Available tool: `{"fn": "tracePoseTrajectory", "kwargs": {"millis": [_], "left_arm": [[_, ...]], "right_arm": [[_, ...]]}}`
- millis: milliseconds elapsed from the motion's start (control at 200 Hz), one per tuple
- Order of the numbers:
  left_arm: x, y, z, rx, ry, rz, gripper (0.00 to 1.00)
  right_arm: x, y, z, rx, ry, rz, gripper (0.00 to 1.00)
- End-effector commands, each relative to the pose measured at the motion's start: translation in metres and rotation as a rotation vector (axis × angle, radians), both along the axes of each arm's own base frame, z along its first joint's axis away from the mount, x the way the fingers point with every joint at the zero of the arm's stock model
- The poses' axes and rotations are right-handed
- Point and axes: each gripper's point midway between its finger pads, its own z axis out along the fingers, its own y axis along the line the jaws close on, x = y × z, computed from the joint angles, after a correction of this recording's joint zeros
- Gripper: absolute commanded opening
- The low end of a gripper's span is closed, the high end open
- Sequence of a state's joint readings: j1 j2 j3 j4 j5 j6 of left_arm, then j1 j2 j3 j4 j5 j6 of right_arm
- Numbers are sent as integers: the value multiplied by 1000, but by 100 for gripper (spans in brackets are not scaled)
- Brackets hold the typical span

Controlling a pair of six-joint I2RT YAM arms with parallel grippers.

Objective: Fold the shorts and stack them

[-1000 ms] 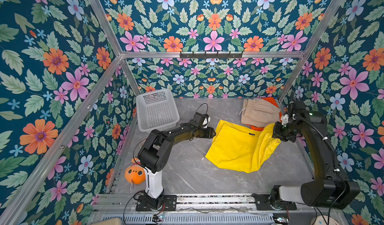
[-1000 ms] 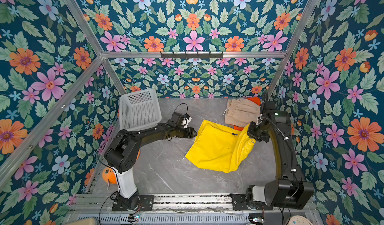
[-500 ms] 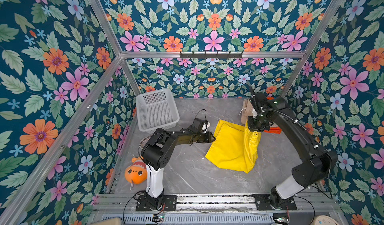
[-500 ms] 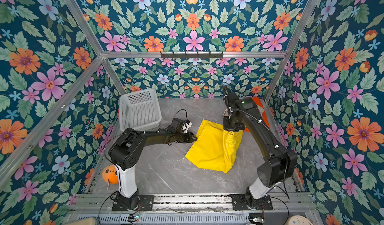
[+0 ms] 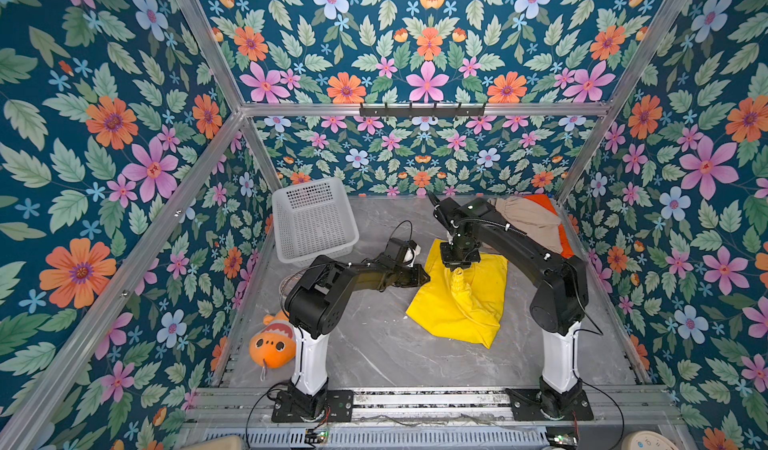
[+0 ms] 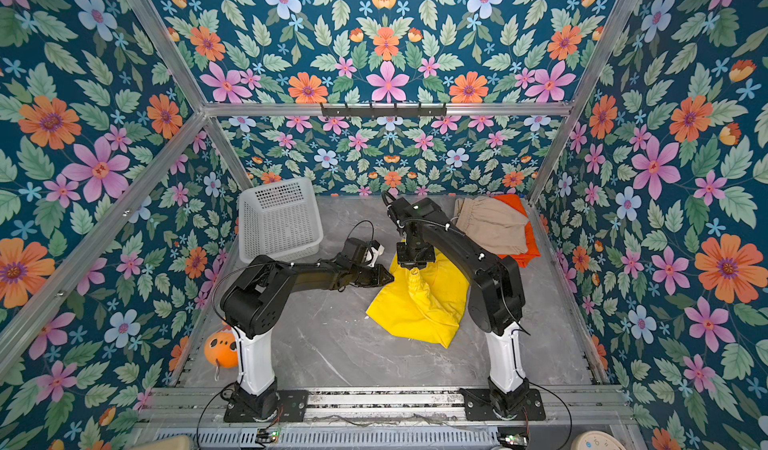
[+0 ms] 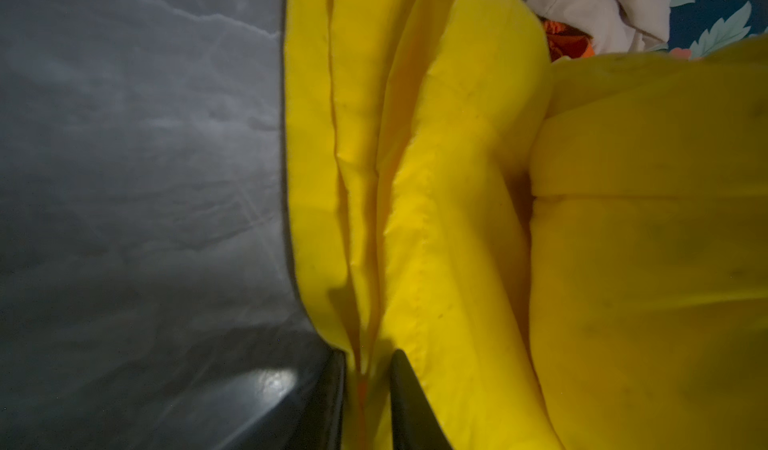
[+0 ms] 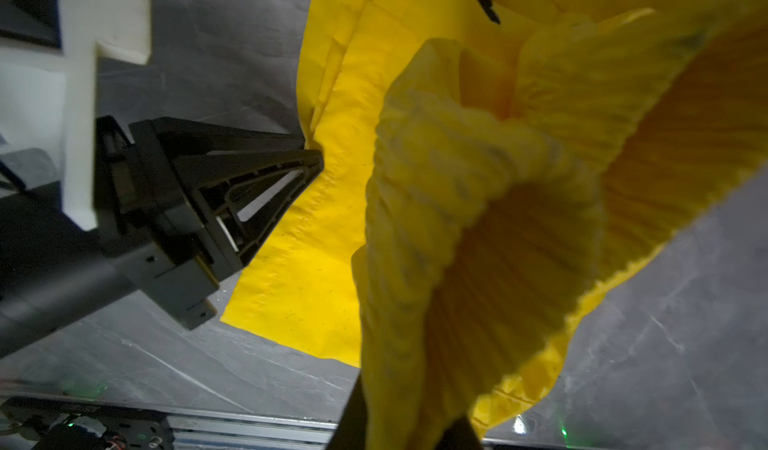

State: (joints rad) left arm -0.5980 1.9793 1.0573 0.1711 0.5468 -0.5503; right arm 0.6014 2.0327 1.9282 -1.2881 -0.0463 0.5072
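Yellow shorts gripped by left claw and right claw.

Of the orange shorts I see only slivers in both top views; the beige shorts lie over the rest, and the right arm crosses one edge of the beige pair. Its drawstring is too small for me to make out. From above, the right gripper hides its own fingertips and the part of the yellow shorts beneath it. In the right wrist view its fingers run off the edge, and the waistband up close is blurred. The left wrist view cuts the left gripper down to finger stubs, so I cannot tell whether they pinch the fold. The left arm hides part of the fish.
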Motion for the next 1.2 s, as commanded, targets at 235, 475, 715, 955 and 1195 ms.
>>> {"fn": "tracePoseTrajectory", "kwargs": {"millis": [235,475,715,955,1195], "left_arm": [[10,38,23,67,-7,101,46],[18,82,105,32,-167,170,62],[-3,46,109,-37,-126,56,72],[-22,28,57,-8,-9,16,76],[-24,14,23,28,46,10,77]], "right_arm": [[-1,36,27,205,-44,-3,68],[-15,-27,74,339,-184,-144,70],[-44,-117,21,546,-207,-451,86],[-61,-146,-40,618,-151,-570,95],[-59,-138,-78,650,-58,-580,91]]}}
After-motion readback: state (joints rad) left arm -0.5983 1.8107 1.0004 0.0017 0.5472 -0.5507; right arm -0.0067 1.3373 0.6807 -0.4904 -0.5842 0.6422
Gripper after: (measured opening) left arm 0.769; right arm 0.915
